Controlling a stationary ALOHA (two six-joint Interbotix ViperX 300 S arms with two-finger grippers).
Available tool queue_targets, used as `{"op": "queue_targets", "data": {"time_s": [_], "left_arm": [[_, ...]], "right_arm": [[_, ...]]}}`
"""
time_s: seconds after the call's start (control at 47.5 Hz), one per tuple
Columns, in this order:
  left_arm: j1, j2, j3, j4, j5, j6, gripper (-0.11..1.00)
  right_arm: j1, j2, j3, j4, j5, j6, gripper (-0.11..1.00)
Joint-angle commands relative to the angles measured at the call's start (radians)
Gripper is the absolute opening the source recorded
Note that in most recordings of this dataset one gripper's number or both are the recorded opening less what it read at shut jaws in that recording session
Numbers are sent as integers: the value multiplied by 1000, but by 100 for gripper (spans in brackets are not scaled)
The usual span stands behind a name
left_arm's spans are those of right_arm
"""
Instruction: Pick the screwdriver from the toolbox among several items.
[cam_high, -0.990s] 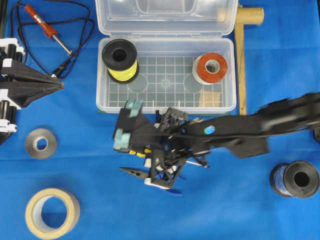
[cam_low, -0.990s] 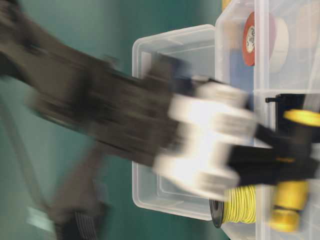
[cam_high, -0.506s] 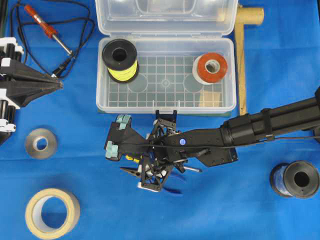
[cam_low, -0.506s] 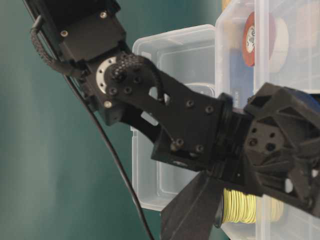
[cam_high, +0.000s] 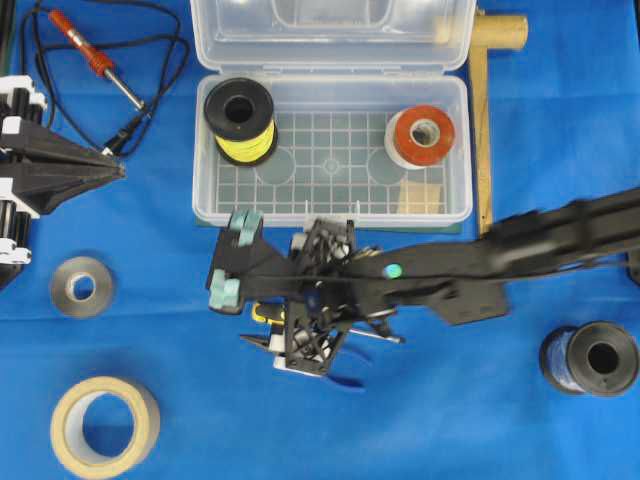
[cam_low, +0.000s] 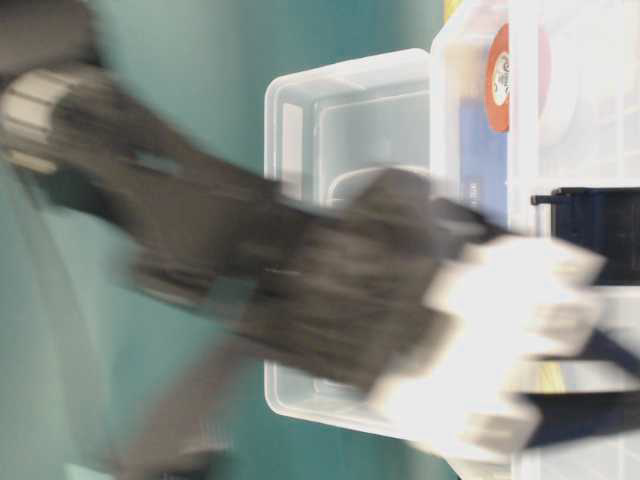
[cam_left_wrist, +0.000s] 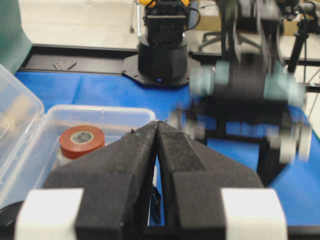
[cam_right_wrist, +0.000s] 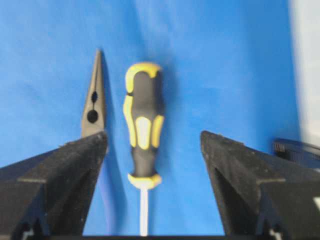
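Overhead view: the toolbox (cam_high: 331, 150) sits in the upper middle of the frame on the blue cloth (cam_high: 150, 250), its clear lid (cam_high: 333, 32) folded back toward the top edge. Inside, a yellow wire spool (cam_high: 241, 120) stands in the left corner, an orange-red tape roll (cam_high: 422, 135) in the right corner, with a small wooden block (cam_high: 422, 195) just below it. The right arm (cam_high: 520, 250) reaches in from the right edge across the middle, and the right gripper (cam_high: 228, 262) lies just below the toolbox's front wall, its 2 fingers (cam_high: 243, 224) spread apart. The screwdriver (cam_high: 266, 313) lies on the cloth under that arm, outside the toolbox; only a bit of its yellow handle shows, beside the dark pliers (cam_high: 258, 342). The left gripper (cam_high: 118, 170) rests at the left edge, jaws together. A soldering iron (cam_high: 85, 50) lies upper left, a grey tape roll (cam_high: 82, 287) and a beige tape roll (cam_high: 105, 425) lower left, a dark spool (cam_high: 590, 358) lower right.

Table-level view: heavy blur; the arm covers most of the frame in front of the clear box.

Left wrist view: the left gripper's 2 black fingers (cam_left_wrist: 125, 165) meet at the tips, holding nothing.

Right wrist view: the screwdriver lies on the cloth in the centre, handle up, between the 2 wide-apart fingers (cam_right_wrist: 65, 170), touching neither. The pliers' nose is just left of it.
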Motion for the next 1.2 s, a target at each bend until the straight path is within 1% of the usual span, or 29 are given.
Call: {"op": "queue_targets", "data": {"time_s": [0.0, 0.042, 0.126, 0.19, 0.211, 0.274, 0.358, 0.379, 0.548, 0.569, 0.737, 0.801, 0.906, 0.969, 1.116, 1.18], "left_arm": [[2, 5, -9, -2, -3, -3, 0], [2, 5, -8, -2, -2, -6, 0], [2, 5, -8, -2, -3, -14, 0], [2, 5, -6, -2, -2, -17, 0], [2, 5, -6, -2, -3, -17, 0], [2, 5, -6, -2, -3, -17, 0], [2, 3, -5, -2, -3, -17, 0], [2, 2, -5, -2, -3, -17, 0], [2, 3, -5, -2, -2, -17, 0], [2, 2, -5, -2, -3, -17, 0], [2, 3, -2, -2, -5, -15, 0], [2, 6, -2, -2, -9, -15, 0], [2, 6, 0, -2, -11, -15, 0], [2, 8, 0, -2, -12, -15, 0], [2, 11, 2, -2, -12, -15, 0], [2, 11, 2, -2, -12, -17, 0]], "right_arm": [[3, -126, 11, -48, 21, 0, 75], [3, -176, 32, -86, 38, 0, 76], [5, -265, 86, -140, 52, 0, 76], [6, -336, 143, -169, 52, 3, 76], [6, -373, 175, -179, 46, 3, 76], [6, -443, 252, -195, 26, 3, 76], [6, -549, 365, -207, -25, 5, 76], [6, -589, 407, -209, -52, 6, 76], [6, -831, 624, -209, -193, 23, 76], [6, -876, 664, -210, -216, 25, 76], [-3, -1104, 876, -232, -291, 38, 76], [-5, -1170, 937, -244, -307, 43, 76], [-20, -1259, 1028, -256, -344, 44, 76], [-43, -1305, 1083, -262, -373, 44, 76], [-95, -1348, 1180, -265, -436, 44, 76], [-110, -1350, 1206, -264, -457, 44, 75]]}}
